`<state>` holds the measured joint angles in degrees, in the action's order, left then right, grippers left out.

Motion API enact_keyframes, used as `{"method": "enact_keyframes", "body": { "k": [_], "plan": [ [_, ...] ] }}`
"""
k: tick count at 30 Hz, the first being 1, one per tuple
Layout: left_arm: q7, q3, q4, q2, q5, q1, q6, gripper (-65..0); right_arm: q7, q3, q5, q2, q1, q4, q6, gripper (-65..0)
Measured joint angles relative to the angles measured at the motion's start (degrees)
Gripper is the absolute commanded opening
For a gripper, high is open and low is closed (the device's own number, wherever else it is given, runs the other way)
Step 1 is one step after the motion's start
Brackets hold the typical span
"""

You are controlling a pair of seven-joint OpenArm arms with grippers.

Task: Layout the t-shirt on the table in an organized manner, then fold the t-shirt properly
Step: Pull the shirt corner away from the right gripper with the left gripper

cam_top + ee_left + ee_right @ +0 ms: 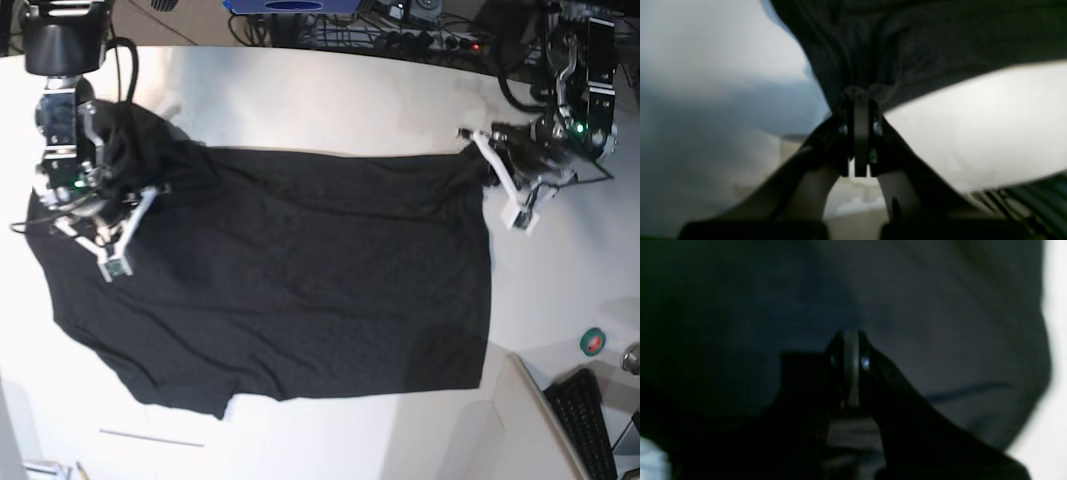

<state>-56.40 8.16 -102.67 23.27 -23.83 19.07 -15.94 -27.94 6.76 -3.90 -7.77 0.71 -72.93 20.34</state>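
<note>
Black t-shirt (300, 280) shows no readable label, pinched by left gripper (861, 100).

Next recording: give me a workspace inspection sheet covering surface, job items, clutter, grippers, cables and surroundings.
Surface: big white smooth table, bare along the far edge.
Job items: large plain black cloth t-shirt spread wide, wrinkled, its left end bunched.
Clutter: small green roll near the table's right edge.
Grippers: left gripper shut on the t-shirt's edge; right gripper shut, against dark cloth, grip unclear.
Cables: black cable looping at the right arm.
Surroundings: black keyboard at the lower right; wiring beyond the far edge.
</note>
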Motion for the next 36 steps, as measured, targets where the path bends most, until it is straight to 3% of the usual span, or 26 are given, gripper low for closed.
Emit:
{"method": "enact_keyframes", "body": {
  "k": [5,10,13,16,22,25,27,30,33,34,36],
  "plan": [
    [0.3,-0.5,-2.7,1.9,-0.5,7.4,-0.4,-65.0,-0.3,-4.1,-0.1,-0.3,-0.2,1.4,0.0,-65.0],
    [0.5,-0.3,-3.3,5.5,0.2,11.6,0.0,-65.0,-0.3,-3.9,0.0,0.8,-0.2,1.7,-0.3,-65.0],
    [0.5,-0.4,-3.2,6.8,-0.1,13.4,-0.2,-65.0,-4.3,-3.9,-0.2,0.3,-0.2,1.8,-0.3,-65.0],
    [0.8,-0.3,-2.5,8.4,0.2,14.6,-0.2,-65.0,-2.6,-3.4,0.0,-0.1,-0.4,4.1,-0.4,-65.0],
    [1.2,-0.3,1.7,5.8,12.6,13.6,-0.6,-65.0,-1.6,-1.4,1.3,-0.7,-3.0,8.1,-0.2,-65.0],
    [1.4,-0.3,2.5,4.5,14.7,12.2,-0.6,-65.0,-1.7,-1.4,0.9,-0.7,-2.1,6.5,-0.3,-65.0],
    [1.6,0.0,2.6,4.7,14.9,12.0,-0.4,-56.4,-3.7,-1.4,0.4,-0.7,-0.9,4.2,-0.3,-65.0],
    [0.9,0.3,2.7,4.7,15.2,11.9,-0.4,-34.2,-6.5,-1.4,-0.5,-0.7,1.7,-0.2,-1.0,-65.0],
    [0.9,0.7,2.6,4.7,15.5,11.6,-0.4,-11.8,-9.4,-1.4,-0.4,-0.9,3.4,-5.1,-4.8,-65.0],
    [0.9,2.0,1.8,4.4,15.0,11.7,-0.5,-7.1,-9.3,-1.4,-0.4,-1.2,4.0,-6.8,-5.4,-65.0],
    [0.8,7.2,-2.5,3.9,14.5,14.0,-0.4,-5.9,-9.4,-1.2,-0.4,-1.5,5.2,-9.6,-6.7,-65.0]
  ]
}}
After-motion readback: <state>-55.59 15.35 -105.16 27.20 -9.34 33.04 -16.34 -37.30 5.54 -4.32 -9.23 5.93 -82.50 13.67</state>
